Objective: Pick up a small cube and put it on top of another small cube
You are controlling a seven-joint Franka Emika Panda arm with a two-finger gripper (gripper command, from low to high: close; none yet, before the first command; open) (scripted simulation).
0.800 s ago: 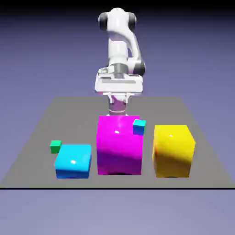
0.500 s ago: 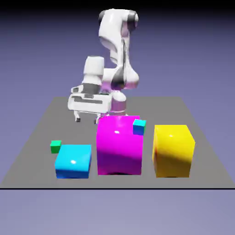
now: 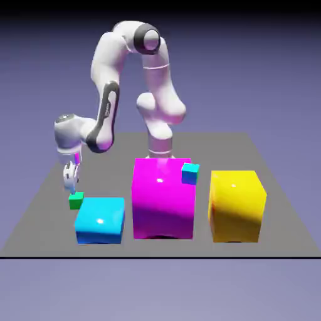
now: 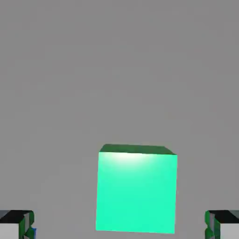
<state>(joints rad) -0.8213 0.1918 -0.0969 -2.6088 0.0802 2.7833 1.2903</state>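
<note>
We see the tool point(image 3: 71, 182) hanging wide open and empty just above the small green cube point(image 3: 76, 200), which sits on the counter point(image 3: 37, 207) at the exterior view's left, just beside the cyan block's point(image 3: 100, 219) far corner.

In the hand view the green cube point(image 4: 136, 191) lies between the fingertips point(image 4: 16, 224), untouched.

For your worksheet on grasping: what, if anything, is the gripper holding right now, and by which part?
Nothing is held. The gripper is open just above the small green cube, which sits on the table between the fingertips, untouched.
</note>
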